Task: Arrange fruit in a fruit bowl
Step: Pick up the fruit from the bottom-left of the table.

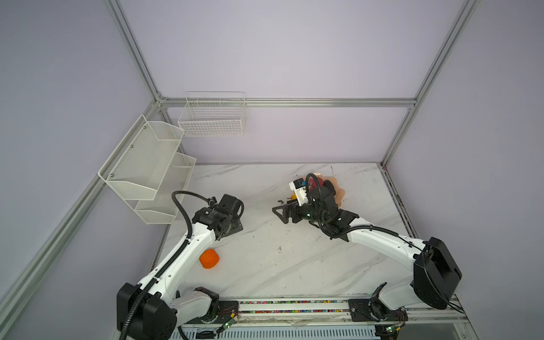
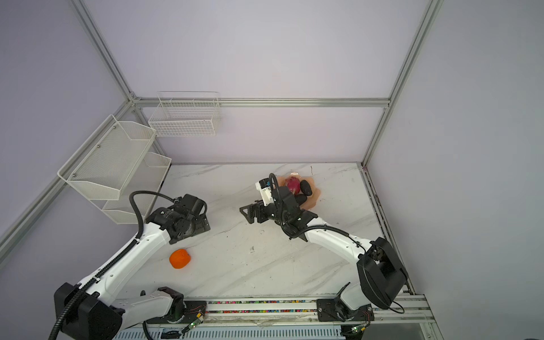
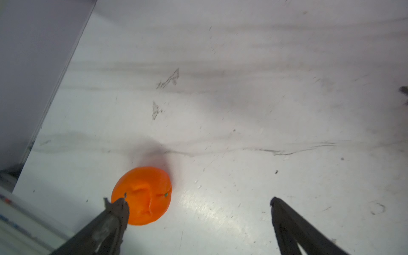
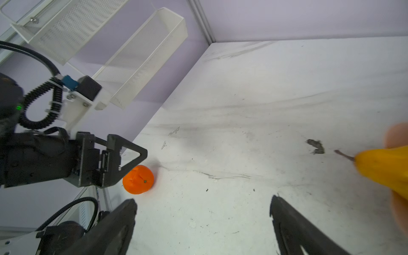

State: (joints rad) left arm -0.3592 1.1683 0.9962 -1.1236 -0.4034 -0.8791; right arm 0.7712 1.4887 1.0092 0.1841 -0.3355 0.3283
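Both wrist views show wide, empty jaws, left gripper [image 3: 196, 202] beside the orange [image 3: 142, 195] on the table [image 3: 242, 110], right gripper [image 4: 203, 199] near the pear [image 4: 386, 167]; a top view adds the dragon fruit [image 2: 292, 185] in the bowl [image 2: 314, 199].

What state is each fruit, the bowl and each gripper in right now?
fruit bowl: upright, holding fruit.
dragon fruit: in the bowl.
black ovals: both in the bowl, beside the dragon fruit.
pear: at the bowl's edge, mostly hidden.
orange: lying on the table, outside the bowl, dented.
left gripper: open, empty.
right gripper: open, empty.
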